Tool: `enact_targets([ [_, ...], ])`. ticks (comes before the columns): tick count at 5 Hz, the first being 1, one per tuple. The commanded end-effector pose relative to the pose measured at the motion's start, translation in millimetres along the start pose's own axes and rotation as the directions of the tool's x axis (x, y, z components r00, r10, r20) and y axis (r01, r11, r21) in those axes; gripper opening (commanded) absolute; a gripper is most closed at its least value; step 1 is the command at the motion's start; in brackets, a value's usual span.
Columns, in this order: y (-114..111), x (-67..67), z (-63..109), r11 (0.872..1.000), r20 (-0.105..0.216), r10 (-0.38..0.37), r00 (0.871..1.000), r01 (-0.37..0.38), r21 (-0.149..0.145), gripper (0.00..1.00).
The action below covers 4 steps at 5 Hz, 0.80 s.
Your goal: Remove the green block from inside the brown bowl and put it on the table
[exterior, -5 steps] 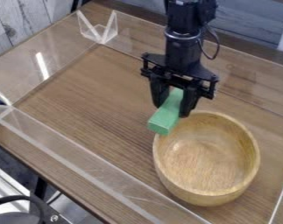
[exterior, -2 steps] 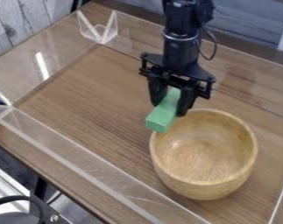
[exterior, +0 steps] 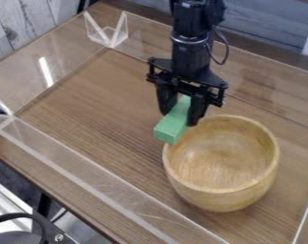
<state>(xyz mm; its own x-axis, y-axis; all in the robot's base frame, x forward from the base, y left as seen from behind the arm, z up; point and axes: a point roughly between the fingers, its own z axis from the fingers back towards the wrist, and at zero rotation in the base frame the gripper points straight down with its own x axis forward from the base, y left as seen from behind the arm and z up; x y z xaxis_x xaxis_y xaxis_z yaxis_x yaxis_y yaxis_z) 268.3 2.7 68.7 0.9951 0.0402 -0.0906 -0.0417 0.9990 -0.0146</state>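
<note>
bare table lies left of the gripper grasping the green block (beside the brown bowl rim).

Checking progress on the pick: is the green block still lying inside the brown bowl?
No, the green block hangs tilted in the hand, outside the brown bowl by its left rim.
</note>
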Motion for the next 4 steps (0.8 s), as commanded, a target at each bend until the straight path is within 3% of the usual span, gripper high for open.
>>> enact_targets([
  [1, 11, 6.2, 9.6, 1.000, 0.037, 0.020, 0.999, -0.020, 0.006, 0.00],
  [4, 54, 15.5, 0.5, 0.996, 0.034, 0.088, 0.996, -0.089, 0.024, 0.00],
])
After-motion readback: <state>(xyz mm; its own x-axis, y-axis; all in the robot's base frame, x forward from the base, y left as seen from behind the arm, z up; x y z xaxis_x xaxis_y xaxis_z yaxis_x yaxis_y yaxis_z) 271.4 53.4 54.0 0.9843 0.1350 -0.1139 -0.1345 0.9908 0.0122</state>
